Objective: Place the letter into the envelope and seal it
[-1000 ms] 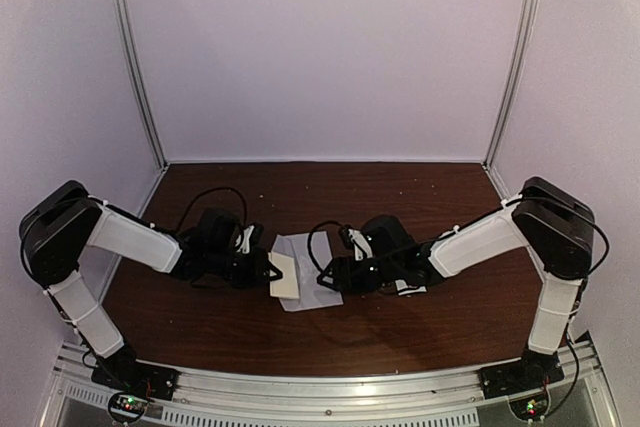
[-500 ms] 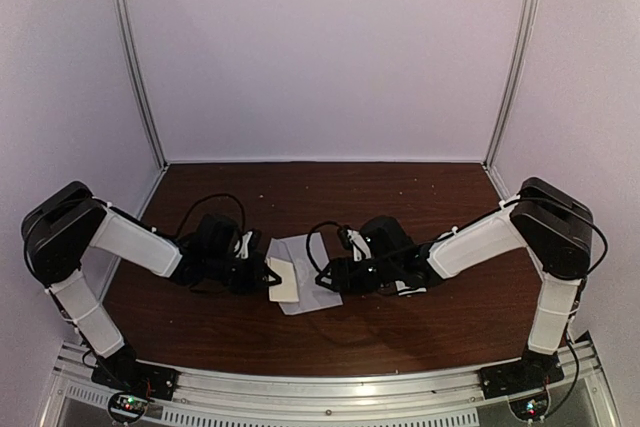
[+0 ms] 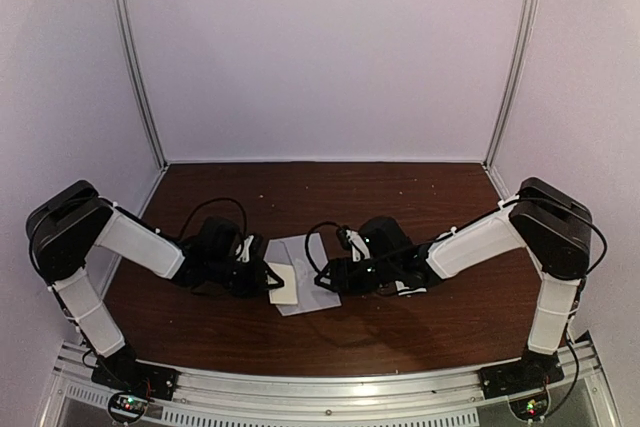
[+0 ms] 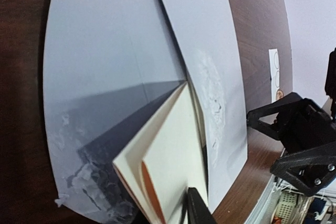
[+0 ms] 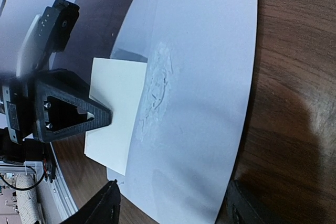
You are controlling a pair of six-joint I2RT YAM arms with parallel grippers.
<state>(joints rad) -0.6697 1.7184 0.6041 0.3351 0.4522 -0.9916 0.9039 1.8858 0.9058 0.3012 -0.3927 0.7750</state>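
Note:
The pale grey-white envelope (image 3: 305,269) lies flat on the table between my two grippers. It also shows in the left wrist view (image 4: 105,66) and in the right wrist view (image 5: 205,77). My left gripper (image 3: 266,276) is opening slightly at the cream folded letter (image 3: 284,283). The letter's far edge (image 4: 173,145) is tucked under the envelope's upper sheet (image 4: 210,51). In the right wrist view the left gripper (image 5: 71,113) is slightly open at the letter (image 5: 115,108). My right gripper (image 5: 173,211) is open, its fingers straddling the envelope's near edge, touching nothing I can see.
A small white sticker strip with circles (image 4: 274,72) lies on the brown table (image 3: 400,197) beyond the envelope, near the right gripper (image 4: 299,140). Pale walls and metal posts enclose the table. A metal rail runs along the near edge (image 3: 320,387).
My left gripper has edged slightly nearer with the letter, pushing it a little further under the envelope's sheet. The right gripper has barely moved.

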